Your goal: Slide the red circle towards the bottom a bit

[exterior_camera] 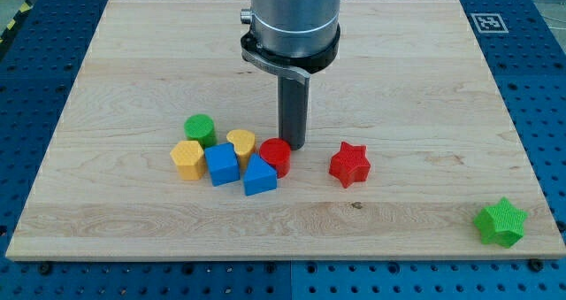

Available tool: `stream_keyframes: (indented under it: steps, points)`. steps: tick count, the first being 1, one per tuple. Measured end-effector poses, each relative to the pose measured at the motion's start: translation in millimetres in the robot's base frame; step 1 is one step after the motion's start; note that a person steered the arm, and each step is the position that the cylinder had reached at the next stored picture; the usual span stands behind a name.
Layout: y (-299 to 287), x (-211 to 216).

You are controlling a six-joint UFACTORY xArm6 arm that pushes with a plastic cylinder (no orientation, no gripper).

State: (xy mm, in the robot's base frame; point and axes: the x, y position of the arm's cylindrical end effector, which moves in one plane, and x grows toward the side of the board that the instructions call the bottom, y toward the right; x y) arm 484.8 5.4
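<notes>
Our tip [293,146] is touching the red circle [276,156] from the view's top | no fingers, nothing held | blue blocks [259,176] [222,165] and yellow block [240,144] are crowding its left | red star [349,165] is sitting right on the counter [398,88]

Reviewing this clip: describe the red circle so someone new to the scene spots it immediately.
On the wooden board, find the cluster of blocks left of centre. The red circle sits at that cluster's right edge, just below my tip, beside a blue block. Unlike the red star standing alone to its right, it is round.
</notes>
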Motion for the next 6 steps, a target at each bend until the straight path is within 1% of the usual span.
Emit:
stream_keyframes:
  steps: [1, 3, 4, 6]
  points:
    - [-4, -7]
    - [-21, -1]
    - [-12, 19]
    - [48, 30]
